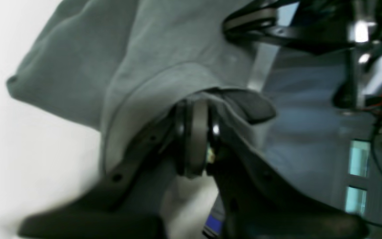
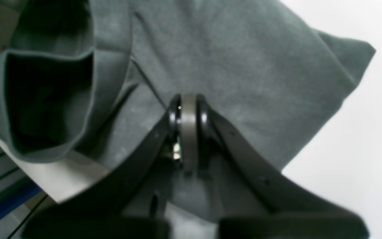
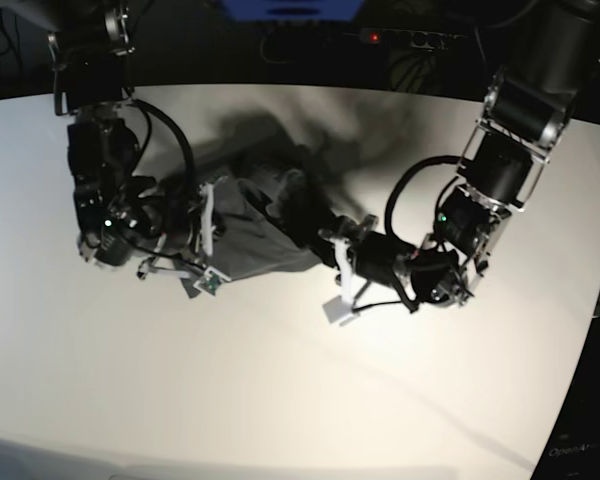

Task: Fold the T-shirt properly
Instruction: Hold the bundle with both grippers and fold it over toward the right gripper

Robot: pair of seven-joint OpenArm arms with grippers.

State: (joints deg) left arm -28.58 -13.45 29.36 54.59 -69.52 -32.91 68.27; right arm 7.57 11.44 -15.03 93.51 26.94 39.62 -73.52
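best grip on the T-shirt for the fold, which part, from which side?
Probably the edges, though now the left end effector is shut on a hemmed edge of the T-shirt and the right end effector on the cloth away from the hems, one from either side. The cloth is limp, so two spread pinches keep it stretched between them.

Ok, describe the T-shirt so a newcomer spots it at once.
On the white table, look between the two black arms near the far edge. The T-shirt hangs bunched there, pinched by the left gripper and the right gripper. It is the only cloth: plain dark grey, soft and wrinkled among hard black parts.
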